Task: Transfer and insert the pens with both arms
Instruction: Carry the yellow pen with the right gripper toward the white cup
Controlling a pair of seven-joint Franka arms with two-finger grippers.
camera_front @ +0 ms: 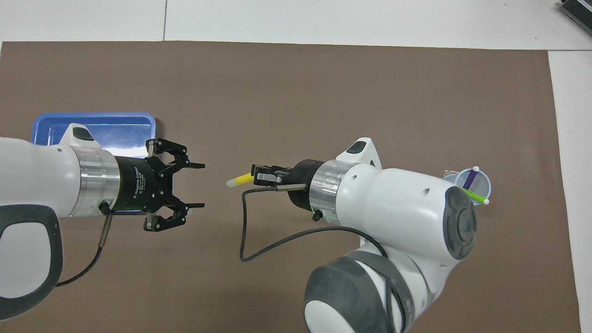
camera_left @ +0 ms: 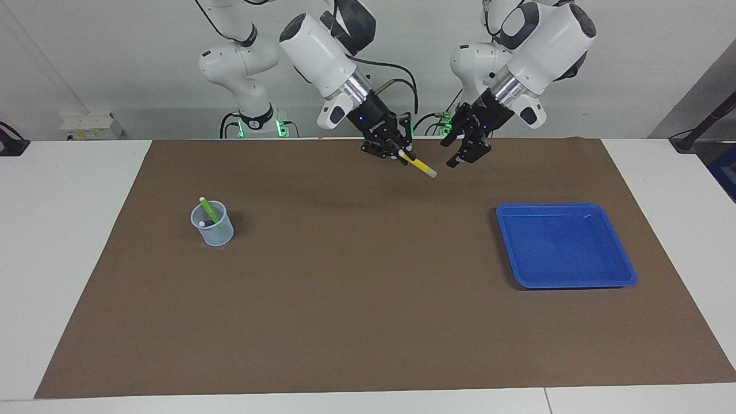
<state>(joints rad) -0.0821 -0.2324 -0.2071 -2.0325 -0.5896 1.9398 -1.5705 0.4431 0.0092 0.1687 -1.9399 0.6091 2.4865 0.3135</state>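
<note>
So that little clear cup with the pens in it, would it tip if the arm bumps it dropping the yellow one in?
Probably, yes. The clear cup looks thin, light plastic and stands loose on the brown mat. The green pen leans over its rim, so a knock there could lever it. The purple pen adds little ballast. The right gripper, holding the yellow pen, should lower it gently.

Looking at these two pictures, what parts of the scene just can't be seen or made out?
- Blue tray: in the overhead view the left arm covers its nearer part.
- Clear cup: in the overhead view the right arm hides part of it.
- Yellow pen: the right hand hides its gripped end in the overhead view.
- Purple pen: only its tip shows in the facing view.
- Left hand: open, holding nothing.
</note>
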